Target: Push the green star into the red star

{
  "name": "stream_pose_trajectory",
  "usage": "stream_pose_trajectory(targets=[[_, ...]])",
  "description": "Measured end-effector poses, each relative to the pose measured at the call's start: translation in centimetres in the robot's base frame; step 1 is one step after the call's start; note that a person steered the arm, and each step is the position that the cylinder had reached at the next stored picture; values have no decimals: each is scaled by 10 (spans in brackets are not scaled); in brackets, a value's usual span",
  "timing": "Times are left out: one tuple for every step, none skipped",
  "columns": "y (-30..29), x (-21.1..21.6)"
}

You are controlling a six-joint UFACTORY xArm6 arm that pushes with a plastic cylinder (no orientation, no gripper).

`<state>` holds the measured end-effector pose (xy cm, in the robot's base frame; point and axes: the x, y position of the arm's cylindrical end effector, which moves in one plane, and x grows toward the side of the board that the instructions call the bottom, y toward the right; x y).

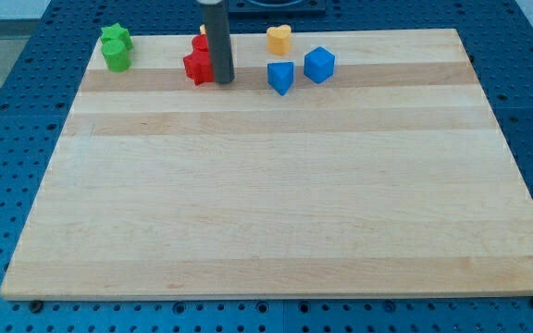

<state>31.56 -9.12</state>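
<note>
The dark rod comes down near the far edge of the pale wooden board [276, 185], and my tip [224, 81] sits just to the right of the red star-shaped block [195, 67], touching it or very nearly so; the rod hides the gap. There is no pincer to speak of: the arm ends in that bare rod, so nothing is clenched or grasped. The green star-shaped block [115, 38] sits up in the far left corner, with a second green block [116, 57] of rounder shape right against it on the near side. Another red piece [199, 43] peeks out behind the red star, and off to the right stand a yellow block [278, 39], a blue triangular block [281, 77] and a blue cube-like block [319, 65], all well clear of the work. As it stands, the tip is on the wrong side of things — the green star has to travel right along the far edge, so I would expect the tip to go round to the star's left face, passing on the near side of the two green blocks without nudging them. A push there, aimed straight at the red star, should do it — but the neighbouring green block may well drag along, and an off-centre contact would likely spin the star toward the edge.
</note>
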Motion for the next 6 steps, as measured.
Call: stream_pose_trajectory(targets=[[-64, 25], [-111, 14], [-109, -33], [-104, -81], [-111, -123], [-113, -125]])
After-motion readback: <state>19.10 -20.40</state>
